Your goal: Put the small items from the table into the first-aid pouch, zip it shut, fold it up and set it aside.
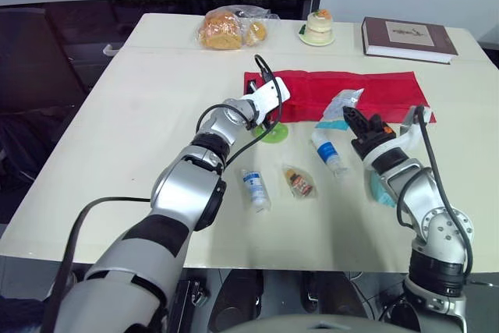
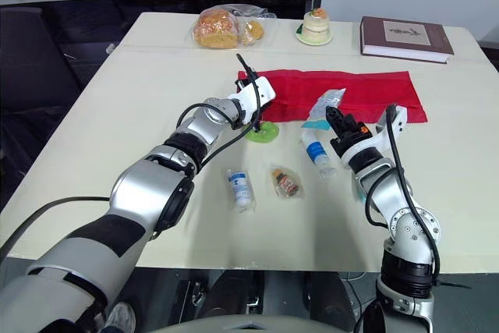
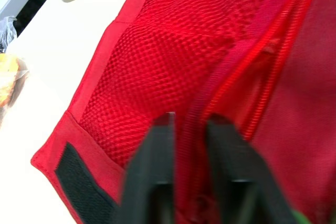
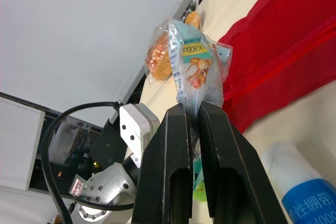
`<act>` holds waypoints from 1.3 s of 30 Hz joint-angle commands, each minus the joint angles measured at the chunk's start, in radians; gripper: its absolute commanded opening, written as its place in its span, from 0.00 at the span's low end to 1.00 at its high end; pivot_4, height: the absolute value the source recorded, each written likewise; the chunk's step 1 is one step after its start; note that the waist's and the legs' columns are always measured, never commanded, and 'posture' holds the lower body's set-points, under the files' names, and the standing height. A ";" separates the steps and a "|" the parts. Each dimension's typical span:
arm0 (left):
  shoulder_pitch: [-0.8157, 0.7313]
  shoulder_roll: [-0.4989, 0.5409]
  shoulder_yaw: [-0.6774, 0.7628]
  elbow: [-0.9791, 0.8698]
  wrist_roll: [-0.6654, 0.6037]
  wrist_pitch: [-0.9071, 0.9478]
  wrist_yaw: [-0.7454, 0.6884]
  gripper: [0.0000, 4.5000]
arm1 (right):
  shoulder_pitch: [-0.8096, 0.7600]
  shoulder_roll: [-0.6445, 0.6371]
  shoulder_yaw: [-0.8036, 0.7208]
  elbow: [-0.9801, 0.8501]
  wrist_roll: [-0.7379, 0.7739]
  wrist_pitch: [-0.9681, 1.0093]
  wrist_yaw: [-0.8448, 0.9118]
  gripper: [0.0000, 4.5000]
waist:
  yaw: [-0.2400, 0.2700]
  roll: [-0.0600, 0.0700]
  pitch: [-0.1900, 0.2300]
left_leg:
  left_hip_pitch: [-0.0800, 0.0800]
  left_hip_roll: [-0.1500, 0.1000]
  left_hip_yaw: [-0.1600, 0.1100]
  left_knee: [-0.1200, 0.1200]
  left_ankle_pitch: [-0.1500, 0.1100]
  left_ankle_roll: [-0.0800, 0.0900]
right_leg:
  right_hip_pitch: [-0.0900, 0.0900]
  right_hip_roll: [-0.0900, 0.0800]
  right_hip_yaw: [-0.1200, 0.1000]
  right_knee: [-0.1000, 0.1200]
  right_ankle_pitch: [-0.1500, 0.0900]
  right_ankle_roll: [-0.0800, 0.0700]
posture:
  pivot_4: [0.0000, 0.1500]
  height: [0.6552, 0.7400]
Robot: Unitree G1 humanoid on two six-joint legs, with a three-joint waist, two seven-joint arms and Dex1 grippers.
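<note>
The red mesh first-aid pouch (image 1: 351, 90) lies spread flat across the middle of the table. My left gripper (image 3: 190, 182) is at the pouch's left end, closing on a fold of its red fabric beside the zip. My right gripper (image 1: 351, 118) hovers at the pouch's front edge, shut on a clear packet with a printed label (image 4: 195, 61). On the table in front of the pouch lie a white bottle with a blue label (image 1: 328, 152), a smaller bottle (image 1: 255, 189), a small brown packet (image 1: 299, 182) and a green disc (image 1: 274, 132). A teal item (image 1: 380, 189) is partly hidden under my right arm.
Along the far edge of the table stand a bag of bread (image 1: 227, 29), a small cake on a plate (image 1: 318, 27) and a brown book (image 1: 407, 38). The table's left edge is bare.
</note>
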 commanded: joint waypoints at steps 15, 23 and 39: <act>0.108 0.085 0.065 -0.308 -0.182 -0.063 -0.624 0.02 | 0.020 -0.052 0.069 -0.025 0.083 0.027 0.008 0.00 | -0.001 0.000 0.000 | 0.000 0.000 0.000 0.000 0.000 0.000 | 0.000 0.000 0.000 0.000 0.000 0.000 | 1.00 0.87; 0.255 0.154 0.098 -0.641 -0.345 0.183 -0.823 0.02 | 0.046 -0.080 0.116 0.026 0.255 0.095 0.016 0.00 | -0.002 0.000 0.000 | 0.000 0.001 0.000 0.000 0.000 0.000 | 0.000 0.000 0.001 0.000 0.000 -0.001 | 1.00 0.87; 0.302 0.139 0.139 -0.763 -0.481 0.327 -0.802 0.02 | 0.016 -0.029 0.189 0.228 0.347 0.131 0.023 0.00 | -0.001 0.000 0.000 | 0.001 0.001 0.000 0.001 0.000 0.000 | 0.000 0.001 0.001 0.001 0.000 0.000 | 1.00 0.87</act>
